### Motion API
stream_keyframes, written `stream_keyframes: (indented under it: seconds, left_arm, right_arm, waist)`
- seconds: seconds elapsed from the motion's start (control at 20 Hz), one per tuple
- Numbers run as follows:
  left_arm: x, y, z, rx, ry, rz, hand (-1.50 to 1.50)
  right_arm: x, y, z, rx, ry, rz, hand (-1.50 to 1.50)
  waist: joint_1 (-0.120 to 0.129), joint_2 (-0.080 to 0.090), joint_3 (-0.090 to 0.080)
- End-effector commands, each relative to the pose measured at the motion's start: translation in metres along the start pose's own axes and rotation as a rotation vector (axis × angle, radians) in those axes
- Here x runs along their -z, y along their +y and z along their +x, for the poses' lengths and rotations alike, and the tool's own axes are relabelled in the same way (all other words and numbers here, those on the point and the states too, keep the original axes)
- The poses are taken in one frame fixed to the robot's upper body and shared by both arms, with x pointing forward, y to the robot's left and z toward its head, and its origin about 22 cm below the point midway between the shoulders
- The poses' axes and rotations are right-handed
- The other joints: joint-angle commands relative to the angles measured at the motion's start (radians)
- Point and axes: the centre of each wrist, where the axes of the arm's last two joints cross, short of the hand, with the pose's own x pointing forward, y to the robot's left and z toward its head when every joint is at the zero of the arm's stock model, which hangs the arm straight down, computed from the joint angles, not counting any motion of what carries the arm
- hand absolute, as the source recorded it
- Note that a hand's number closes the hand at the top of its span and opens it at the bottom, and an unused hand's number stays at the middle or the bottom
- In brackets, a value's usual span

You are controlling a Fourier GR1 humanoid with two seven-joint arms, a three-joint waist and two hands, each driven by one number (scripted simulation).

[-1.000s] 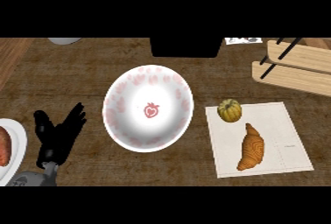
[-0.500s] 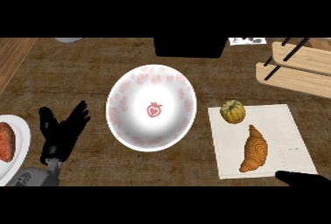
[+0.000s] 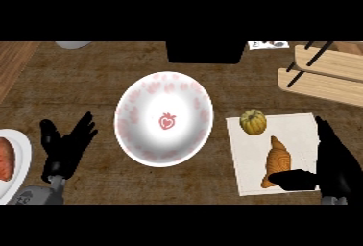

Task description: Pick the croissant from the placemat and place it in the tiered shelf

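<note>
Since the earlier frame the right hand has risen from the lower right corner and now stands along the right edge of the placemat. Its fingers point upward, straight and uncurled, while the thumb reaches left to the lower end of the croissant; whether the thumb actually touches the pastry cannot be determined from this angle. The hand is open and holds nothing.

The croissant lies on the pale, flat, rectangular placemat, long axis roughly upright in the view, its golden-brown surface ridged and tapering toward the top. A small ribbed, rounded yellow-green squash sits just above it on the same mat.

The tiered shelf, built of light wooden slats with thin dark rods, occupies the upper right, well apart from the croissant.

A glossy white bowl with a pink speckled rim and a central strawberry motif rests on the dark wood-grain counter. The left hand rests open at lower left, fingers up.
</note>
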Motion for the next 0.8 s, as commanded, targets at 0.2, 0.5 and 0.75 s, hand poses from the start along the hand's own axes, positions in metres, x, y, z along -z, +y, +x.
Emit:
stream_keyframes:
  seconds: [0.2,0.5,0.75]
  left_arm:
    - [-0.004,-0.002,0.004,0.005,0.026,0.008,0.0]
    - [-0.005,-0.011,-0.013,-0.014,0.021,0.018,0.0]
    - [-0.001,-0.009,-0.009,-0.01,0.015,0.014,0.0]
  right_arm:
    - [-0.005,0.025,0.018,-0.085,0.248,-0.007,-1.5]
    - [-0.002,0.061,0.027,-0.134,0.263,-0.019,-1.5]
    - [0.004,0.056,0.028,-0.133,0.264,-0.029,-1.5]
  waist:
    - [-0.021,-0.003,-0.002]
    - [-0.02,-0.001,-0.002]
    - [-0.024,-0.001,-0.001]
